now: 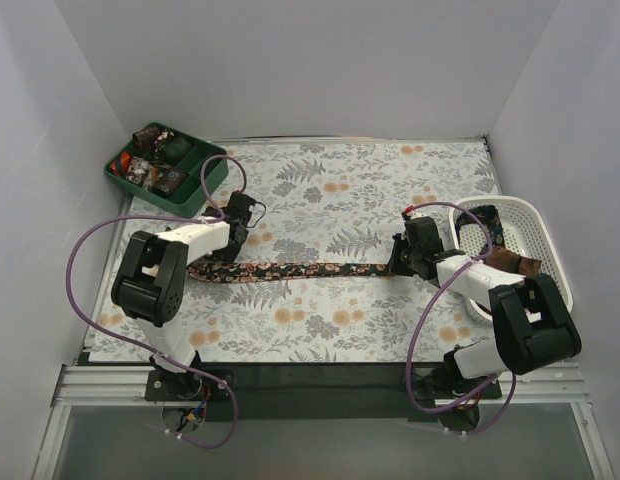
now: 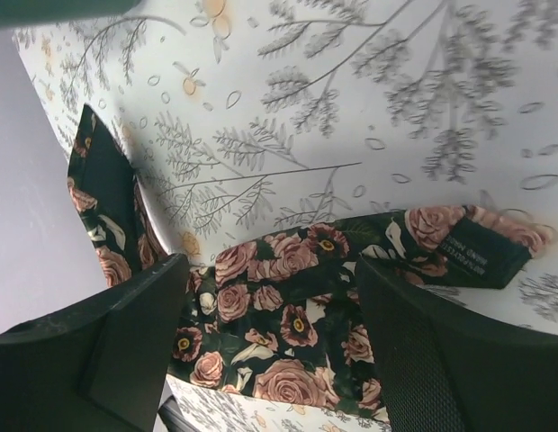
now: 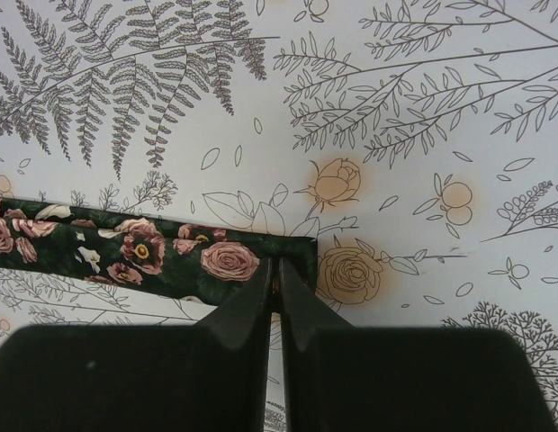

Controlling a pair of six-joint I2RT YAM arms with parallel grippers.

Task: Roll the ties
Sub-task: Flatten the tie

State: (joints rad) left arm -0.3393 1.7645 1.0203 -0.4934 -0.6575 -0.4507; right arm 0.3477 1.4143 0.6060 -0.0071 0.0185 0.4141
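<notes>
Far left, at the back corner of the fern-patterned worktop, a green tray with dividers holds several coiled ties, packed in its compartments; their number cannot be told. Just right of the tray and in front of it, the left tool is lowered over the wide end of the long tie; its jaws stand apart, one on each side of the cloth, and the wrist view does not show whether either presses on it. The wide end lies crumpled between them, dark cloth with pink roses, a black label showing on a turned-over flap to the right; another part of the cloth runs up the left of that view. From there the long tie lies flat and straight across the middle of the worktop, running left to right. At its narrow end the right tool has its jaws closed together on the near edge of the cloth, just short of the squared tip. Far right, touching the side wall, a white basket with lattice sides holds loose ties, dark and brown.
</notes>
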